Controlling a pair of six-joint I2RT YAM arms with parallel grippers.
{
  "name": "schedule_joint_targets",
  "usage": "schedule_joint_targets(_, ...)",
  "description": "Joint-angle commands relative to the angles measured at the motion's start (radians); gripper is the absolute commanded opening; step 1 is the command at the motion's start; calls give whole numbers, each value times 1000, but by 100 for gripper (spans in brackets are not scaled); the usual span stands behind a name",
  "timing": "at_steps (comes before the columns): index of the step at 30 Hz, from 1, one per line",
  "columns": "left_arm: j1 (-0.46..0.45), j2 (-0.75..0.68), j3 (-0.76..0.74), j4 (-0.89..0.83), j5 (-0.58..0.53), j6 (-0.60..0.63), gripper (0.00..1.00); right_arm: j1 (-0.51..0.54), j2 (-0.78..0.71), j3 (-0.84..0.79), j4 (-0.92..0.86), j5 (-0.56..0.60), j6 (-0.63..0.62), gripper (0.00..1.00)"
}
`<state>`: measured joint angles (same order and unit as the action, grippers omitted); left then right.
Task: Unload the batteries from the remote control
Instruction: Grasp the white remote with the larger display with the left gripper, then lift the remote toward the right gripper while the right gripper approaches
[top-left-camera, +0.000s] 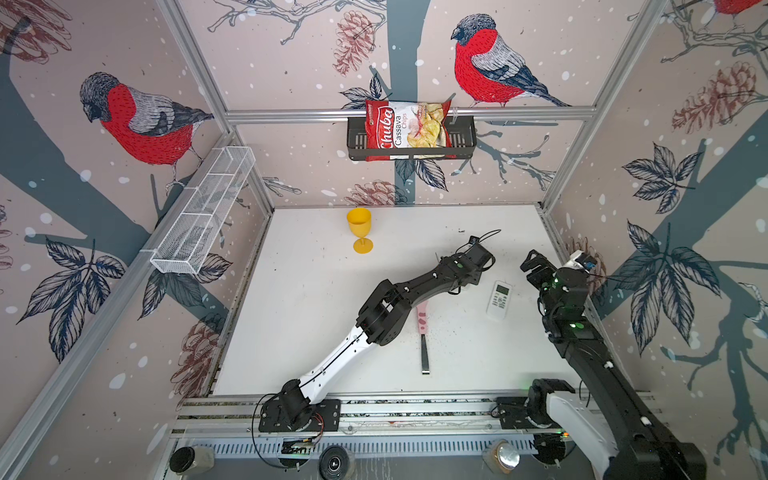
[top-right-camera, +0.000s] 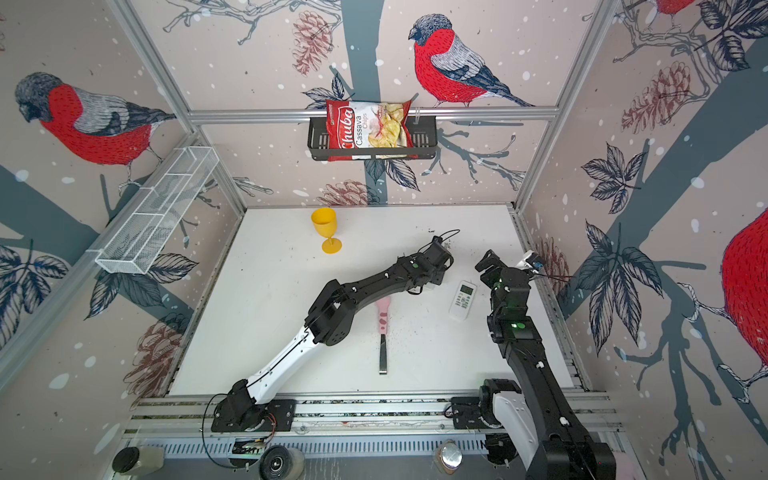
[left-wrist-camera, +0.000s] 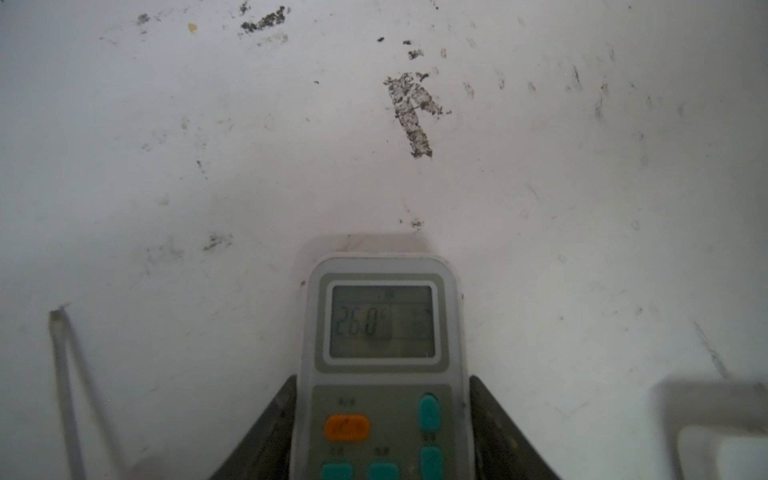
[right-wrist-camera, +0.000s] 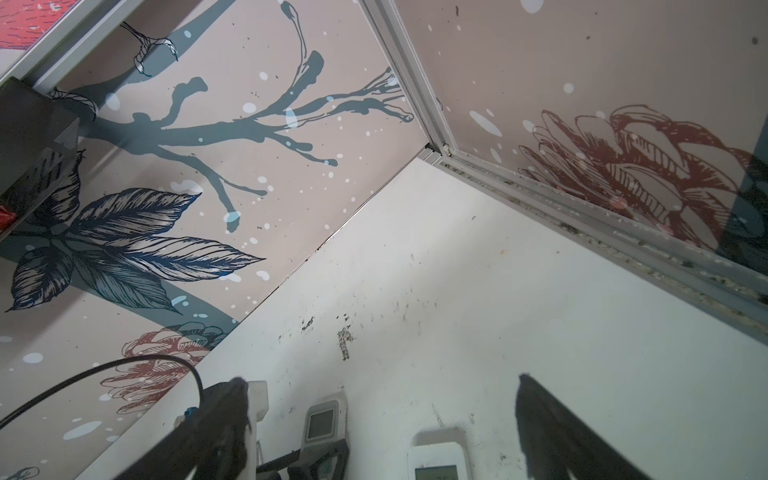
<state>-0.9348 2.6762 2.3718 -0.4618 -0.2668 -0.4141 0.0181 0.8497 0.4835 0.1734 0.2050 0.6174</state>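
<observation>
The left pincer (left-wrist-camera: 382, 378) is clamped on a remote control (left-wrist-camera: 380, 320), with one finger against each long side. The remote control lies display up on the counter (left-wrist-camera: 208, 187), and its batteries are hidden from sight. Toward the front of the counter lies a pink-handled tool (top-left-camera: 423, 328). A second remote (top-left-camera: 500, 300) lies between the two arms. Near it hangs the right pincer (right-wrist-camera: 380, 380), its fingers wide apart. Farther back stands a yellow goblet (top-left-camera: 360, 232). On the back wall, a black basket (top-left-camera: 465, 137) holds a chips bag (top-left-camera: 405, 129).
</observation>
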Motion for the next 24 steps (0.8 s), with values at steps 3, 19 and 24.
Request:
schedule_joint_targets(3, 32, -153, -95, 62, 115, 11, 42, -18, -12, -12, 94, -138, -46, 100)
schedule_joint_targets(19, 323, -826, -879, 588, 665, -86, 39, -6, 224, 56, 481, -761, 17, 100)
schedule_joint_targets(24, 431, -988, -1088, 758, 823, -127, 38, 132, 366, 161, 561, -918, -22, 100)
